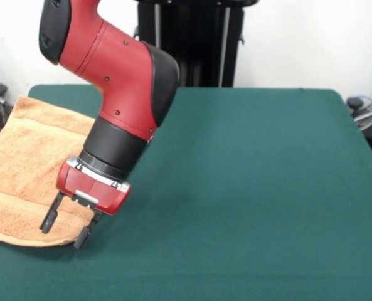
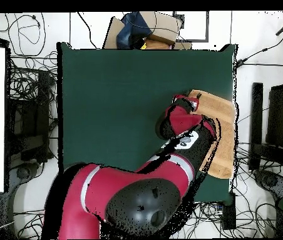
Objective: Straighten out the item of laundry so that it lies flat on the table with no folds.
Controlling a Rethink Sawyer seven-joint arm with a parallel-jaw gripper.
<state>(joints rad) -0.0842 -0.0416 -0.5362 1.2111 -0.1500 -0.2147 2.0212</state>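
Towel lies at the frame's left on your table, with your gripper spread open, empty, fingertips over its lower edge.

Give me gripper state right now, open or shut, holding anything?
Gripper: open, holding nothing; its fingers hang spread over the near edge of the towel at the side of the table.

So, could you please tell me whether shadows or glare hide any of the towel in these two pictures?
Front view: even light, no glare; the gripper throws only a faint shadow on the table, and the towel reads clearly. Overhead view: no glare either, but the arm covers much of the towel.
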